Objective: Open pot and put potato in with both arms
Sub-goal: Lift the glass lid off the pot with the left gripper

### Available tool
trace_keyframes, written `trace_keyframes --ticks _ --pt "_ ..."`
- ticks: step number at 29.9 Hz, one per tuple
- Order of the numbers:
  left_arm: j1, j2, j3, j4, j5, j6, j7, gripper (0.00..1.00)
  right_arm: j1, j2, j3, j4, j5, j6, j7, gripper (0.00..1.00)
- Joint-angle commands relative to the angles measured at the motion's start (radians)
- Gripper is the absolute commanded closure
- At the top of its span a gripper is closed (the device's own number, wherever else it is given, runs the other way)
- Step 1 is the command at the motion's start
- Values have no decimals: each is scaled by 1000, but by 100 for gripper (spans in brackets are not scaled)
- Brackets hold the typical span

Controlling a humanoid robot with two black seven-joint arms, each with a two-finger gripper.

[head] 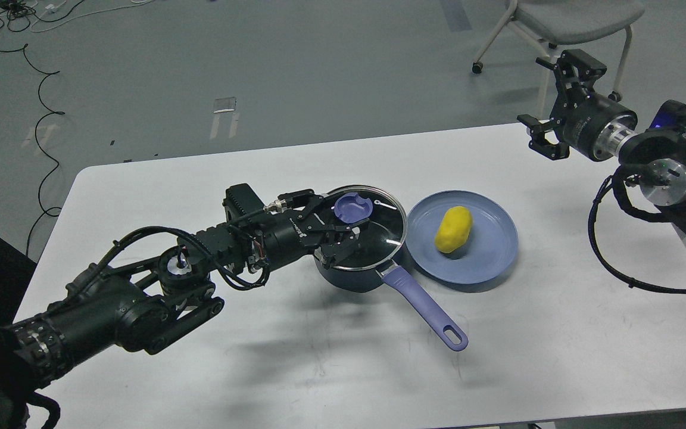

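A dark blue pot [355, 275] with a purple handle [426, 310] stands mid-table under a glass lid [379, 238] with a purple knob [353, 208]. My left gripper [343, 223] comes in from the left, and its two fingers are closed around the knob. The lid still rests on the pot. A yellow potato [454, 229] lies on a blue plate [492, 256] right of the pot. My right gripper [538, 101] is open and empty, held in the air over the table's far right edge.
The white table [200, 369] ends close behind the pot. A grey wheeled chair [563, 24] stands on the floor behind my right gripper. Cables [45, 119] lie on the floor at the far left.
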Motion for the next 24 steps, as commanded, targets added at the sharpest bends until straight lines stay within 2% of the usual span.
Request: trace_keyframes --ticks 1,5,12,19,24 --pt "-10 3 -1 -8 -2 0 0 52 -1 0 1 2 0 0 0 0" --pt "-41 19 -4 -30 -19 2 -3 52 0 -2 1 2 0 0 0 0" --pt "-104 140 -3 -86 -85 0 -12 52 11 0 3 2 0 0 0 0" --pt "-86 319 0 -89 -88 8 -90 52 12 5 1 0 0 0 0 0" --pt "-29 428 2 -85 -117 64 -93 52 11 3 -3 0 -5 0 0 0"
